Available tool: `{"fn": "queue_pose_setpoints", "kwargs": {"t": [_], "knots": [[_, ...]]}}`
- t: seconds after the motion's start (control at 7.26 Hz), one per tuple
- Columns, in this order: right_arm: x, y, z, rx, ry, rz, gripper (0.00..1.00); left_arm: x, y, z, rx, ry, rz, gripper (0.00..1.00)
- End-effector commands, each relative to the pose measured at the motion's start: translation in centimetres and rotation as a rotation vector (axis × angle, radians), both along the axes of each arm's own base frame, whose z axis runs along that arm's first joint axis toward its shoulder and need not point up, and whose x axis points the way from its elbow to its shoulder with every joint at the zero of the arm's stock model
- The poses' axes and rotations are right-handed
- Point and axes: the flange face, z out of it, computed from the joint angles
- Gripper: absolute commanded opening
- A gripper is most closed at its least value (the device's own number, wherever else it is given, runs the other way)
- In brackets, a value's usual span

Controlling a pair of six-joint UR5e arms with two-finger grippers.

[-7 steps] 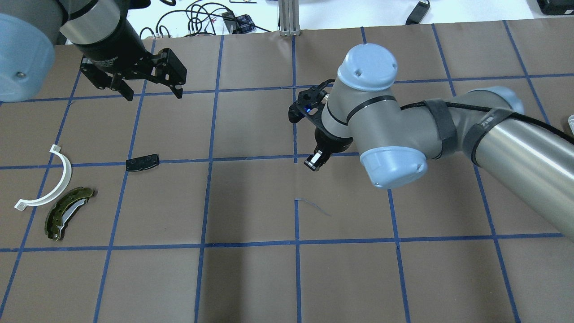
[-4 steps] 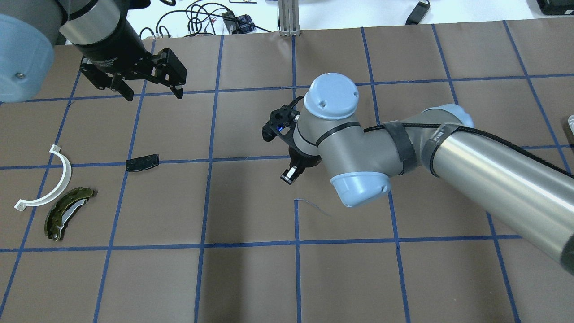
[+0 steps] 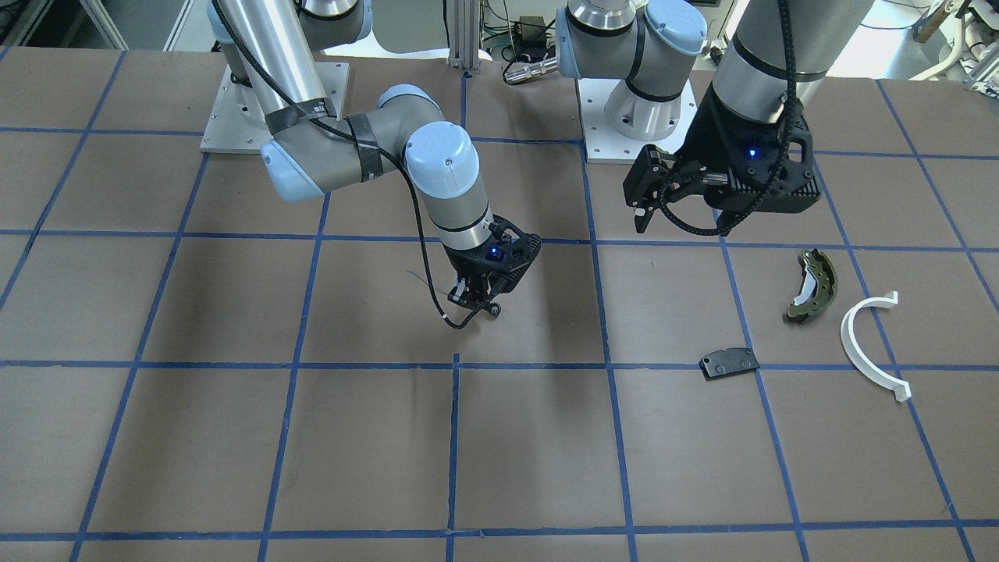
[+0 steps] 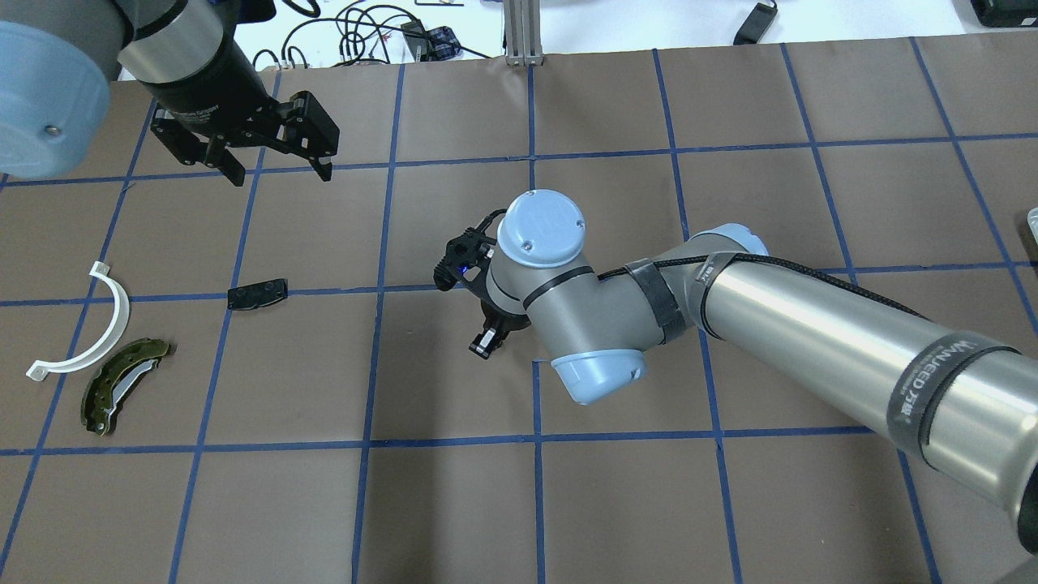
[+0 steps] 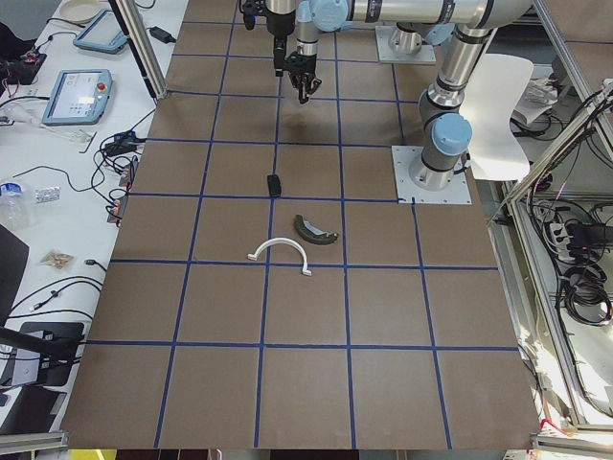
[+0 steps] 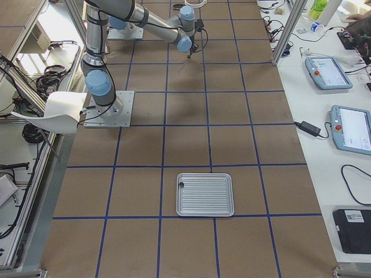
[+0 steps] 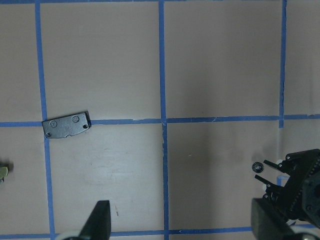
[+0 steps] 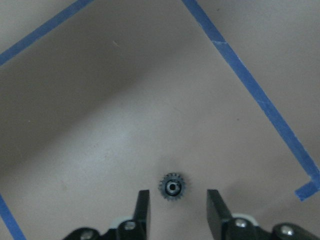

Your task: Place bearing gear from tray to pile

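Observation:
The bearing gear (image 8: 172, 187), a small dark toothed wheel, lies flat on the brown table just beyond my right gripper's fingertips. It also shows in the left wrist view (image 7: 258, 167) and the front view (image 3: 495, 311). My right gripper (image 8: 178, 207) points down near the table's middle (image 4: 485, 345). Its jaws stand apart and do not touch the gear. The pile is far to the left: an olive-green brake shoe (image 4: 122, 385), a white half-ring (image 4: 122, 320) and a black plate (image 4: 258, 294). My left gripper (image 4: 280, 166) hangs open and empty behind the pile.
The ribbed metal tray (image 6: 205, 194) lies far off at the table's right end, with a small dark part (image 6: 181, 185) in its corner. Blue tape lines grid the brown table. Cables lie beyond the far edge.
My right arm has swept leftwards across the table towards the pile, its gripper now left of the centre tape line. The left arm has barely moved.

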Motion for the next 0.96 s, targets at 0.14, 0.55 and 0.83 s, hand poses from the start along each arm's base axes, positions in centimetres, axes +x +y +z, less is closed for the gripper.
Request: {"fn": "queue_pose_setpoints", "kwargs": {"t": [0.14,0.55,0.83], "knots": [[-2.9,-1.7,1.6,-0.024,0.024,-0.040,1.00,0.1,-0.2,-4.9,0.100,0.000,0.014,1.00],[-14.6,-4.3,6.8,0.101,0.076,-0.151,1.00,-4.0,2.4,-17.5,0.054,0.003,0.023,1.00],[-24.2,-5.4,11.0,0.107,0.079,-0.314,1.00,-10.0,6.7,-24.4,0.042,0.005,0.063,1.00]]}}
